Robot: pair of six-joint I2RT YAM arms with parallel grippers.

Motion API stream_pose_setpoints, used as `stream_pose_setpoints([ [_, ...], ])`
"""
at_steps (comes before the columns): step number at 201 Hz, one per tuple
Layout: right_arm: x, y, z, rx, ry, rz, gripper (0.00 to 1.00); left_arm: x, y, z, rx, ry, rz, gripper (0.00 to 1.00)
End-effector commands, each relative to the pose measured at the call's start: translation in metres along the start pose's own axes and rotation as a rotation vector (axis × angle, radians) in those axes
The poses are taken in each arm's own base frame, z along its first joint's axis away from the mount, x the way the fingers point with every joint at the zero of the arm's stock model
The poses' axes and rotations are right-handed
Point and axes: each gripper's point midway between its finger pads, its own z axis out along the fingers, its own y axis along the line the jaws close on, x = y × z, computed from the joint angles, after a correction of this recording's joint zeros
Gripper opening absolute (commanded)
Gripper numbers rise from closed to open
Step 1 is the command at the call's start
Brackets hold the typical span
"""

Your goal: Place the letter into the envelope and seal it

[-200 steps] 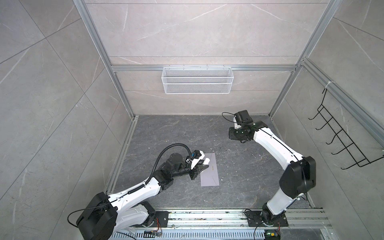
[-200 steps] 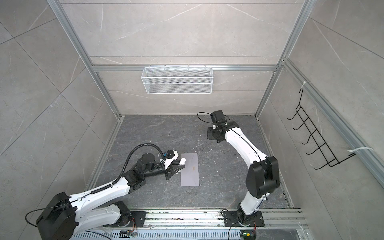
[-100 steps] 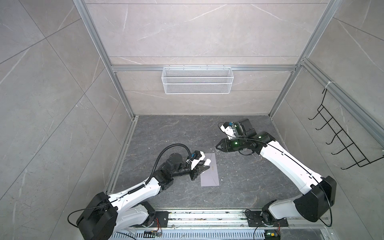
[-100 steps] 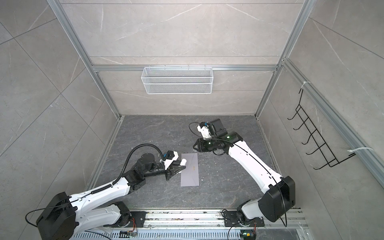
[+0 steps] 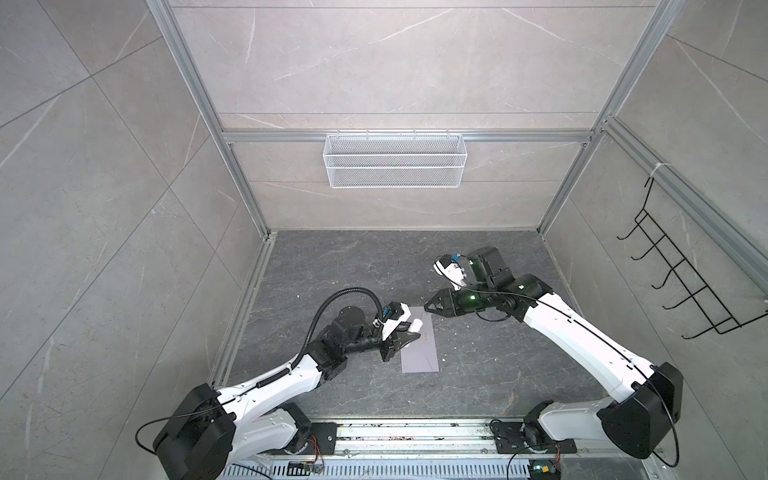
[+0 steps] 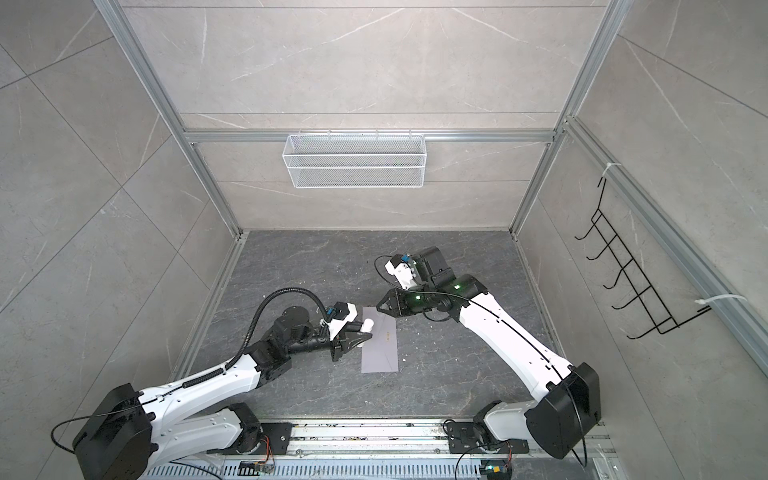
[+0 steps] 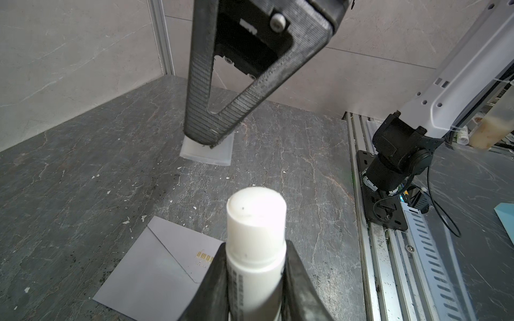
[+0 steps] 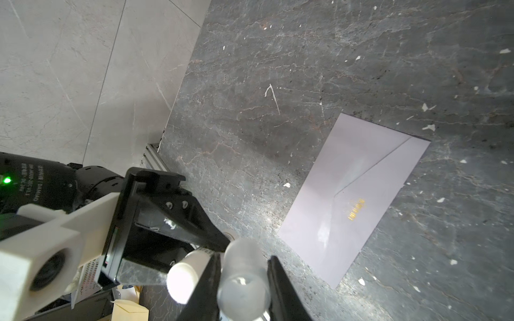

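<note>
Left gripper (image 7: 254, 258) first: clamped tight on a white glue stick (image 7: 256, 216), a black finger pressed to each side of the tube, the white tip poking out past the fingertips. Over to the right gripper (image 8: 244, 259): closed on a frosted clear cap (image 8: 242, 280), pinched between both fingers.

Moving outward now, down to the envelope (image 5: 424, 353), flat on the dark stone table (image 5: 498, 365), right between the two grippers. Long axis from the front rail toward the back wall in both top views, only slightly skewed. At its left long edge, the left gripper; just off its far right corner, the right gripper.

Pale lavender-grey, smooth and clean. Flap folded down over the face, pointed tip aimed toward the left arm's side, with a small gold-orange mark (image 8: 356, 209) printed on the flap near that tip.

Counting up: one envelope, one glue stick, one cap, two grippers. Further out, one white wire basket (image 5: 394, 166) on the back wall, one black hook rack (image 5: 685, 264) on the right wall, and pale flecks scattered across the table.
</note>
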Motion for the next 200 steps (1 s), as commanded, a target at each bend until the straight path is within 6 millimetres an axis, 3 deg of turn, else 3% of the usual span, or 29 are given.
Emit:
stream_pose_setpoints([
  [1,0.001,0.014,-0.003,-0.051,-0.018,-0.013,0.28,-0.023,-0.004,-0.001,0.019,-0.07,0.049,0.0],
  [96,0.009,0.016,0.002,-0.054,0.001,-0.017,0.27,-0.021,-0.004,0.0,0.019,-0.066,0.051,0.0],
  [200,0.01,0.024,-0.013,-0.053,-0.028,-0.044,0.26,-0.022,-0.004,0.001,0.022,-0.065,0.052,0.0],
])
